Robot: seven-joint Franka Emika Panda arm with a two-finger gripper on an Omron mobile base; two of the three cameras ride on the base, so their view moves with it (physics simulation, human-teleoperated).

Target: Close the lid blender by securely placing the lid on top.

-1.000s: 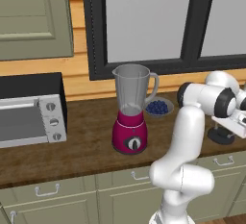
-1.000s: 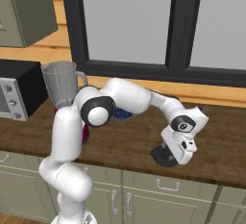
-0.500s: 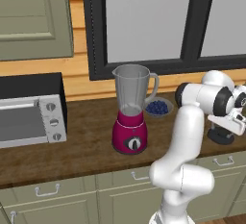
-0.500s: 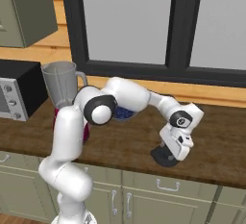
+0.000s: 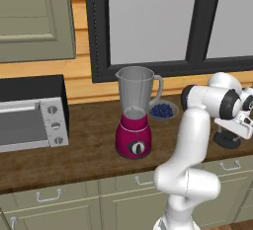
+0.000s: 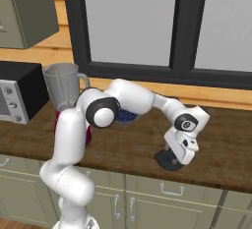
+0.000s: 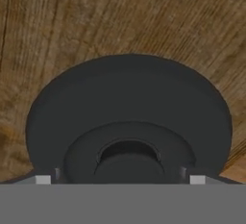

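**A:** Start at the left. Anything different there?

**B:** No. The silver-and-black toaster oven sits where it did, and the tall clear grey blender jar on its magenta base has not moved. Its rim is open, nothing on top. The small bowl of blueberries stays just behind it to the right.

**A:** So the change is on the right?

**B:** Yes, at the hand. Compared with a second ago the white arm has drawn the two-finger gripper in a little over the small round black lid with the raised centre knob, which lies flat on the brown wooden counter, well apart from the blender. The lid itself has not shifted.

**A:** And the jaws?

**B:** The base views are too coarse to show the gap, and the hand view hides the fingertips. By my reading they have just spread about as wide as they go and hold nothing. In the hand view the lid lies directly below and close, its knob centred at the bottom.

**A:** Meaning for the task?

**B:** I judge this the moment before the pick: lined up, not yet gripped. The carry to the jar and the seating are all still to do.
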